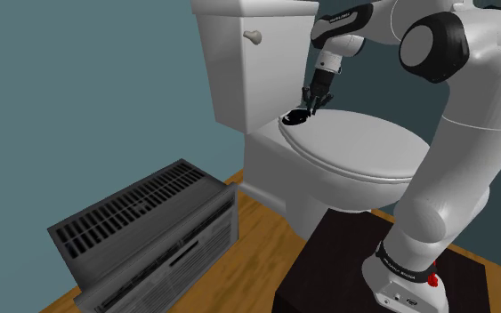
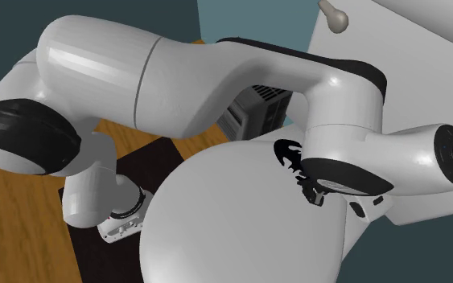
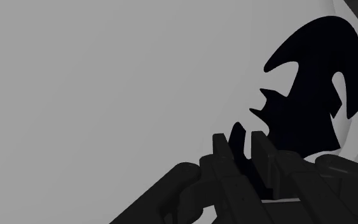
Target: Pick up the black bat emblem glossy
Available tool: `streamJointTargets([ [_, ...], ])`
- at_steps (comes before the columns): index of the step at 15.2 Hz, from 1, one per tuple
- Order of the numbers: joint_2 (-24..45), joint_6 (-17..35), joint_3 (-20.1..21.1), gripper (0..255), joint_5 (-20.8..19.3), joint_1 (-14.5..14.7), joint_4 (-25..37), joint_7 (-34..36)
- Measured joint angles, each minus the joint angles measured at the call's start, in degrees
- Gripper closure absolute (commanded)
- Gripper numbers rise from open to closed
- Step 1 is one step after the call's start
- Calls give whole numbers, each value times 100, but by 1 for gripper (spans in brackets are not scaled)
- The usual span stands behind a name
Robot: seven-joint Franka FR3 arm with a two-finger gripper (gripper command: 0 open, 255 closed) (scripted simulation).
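Emblem pos.: black bat emblem (image 1: 296, 116) lies flat on closed toilet lid (image 1: 364, 147), at hinge end nr tank (image 1: 230, 71).
Gripper: gripper (image 3: 240, 149) low over lid; fingers narrow, slight gap, one wing tip betw. them, not clearly clamped.
Handling (est.): thin, stiff, light; glossy, so prob. slippery. Flat face gives no purchase.
Hold pt (est.): pinch across a wing edge, squeeze gently.
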Motion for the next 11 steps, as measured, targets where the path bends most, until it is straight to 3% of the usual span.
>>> streamJointTargets([
  [11,-53,-714,-22,255,-40,-31,687,176],
])
